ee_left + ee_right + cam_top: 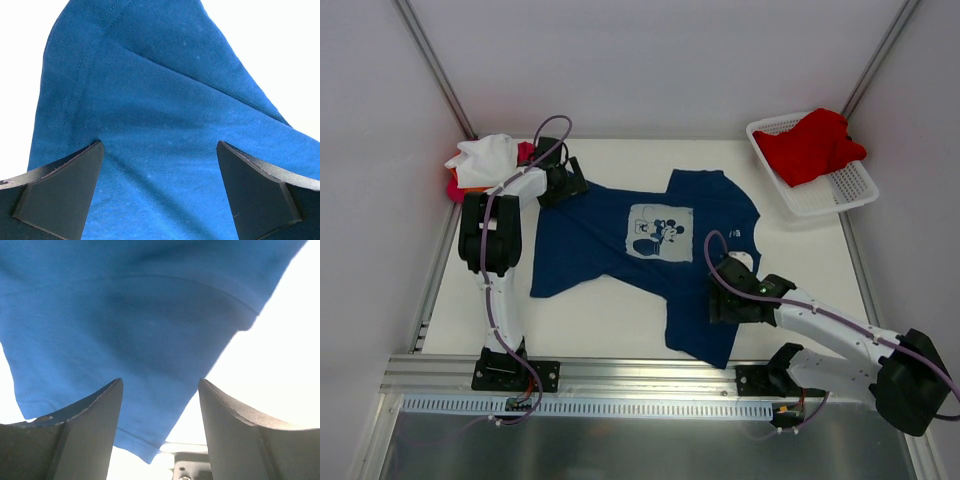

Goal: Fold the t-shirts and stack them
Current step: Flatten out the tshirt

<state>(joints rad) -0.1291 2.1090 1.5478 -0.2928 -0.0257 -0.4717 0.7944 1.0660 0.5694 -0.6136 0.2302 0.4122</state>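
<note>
1. Risk: the navy t-shirt [650, 260] lies skewed and creased mid-surface. A pull from one corner would likely drag it rather than fold it square.
2. Risk: the right tool [725, 298] stands at the shirt's near right hem. Closing there may catch only the rim, and the cloth could slip out.
3. Left tool [563, 183], at the shirt's far left corner: jaws fully wide, cloth between them, nothing pinched.
4. Right tool: jaws well apart over cloth, holding nothing.

White table [600, 322], evenly lit. Plain white walls [650, 60] beyond the left gripper [565, 185], aluminium posts [433, 65] in the corners. Grey extrusion rail [650, 372] on the near side of the right gripper [728, 298].
</note>
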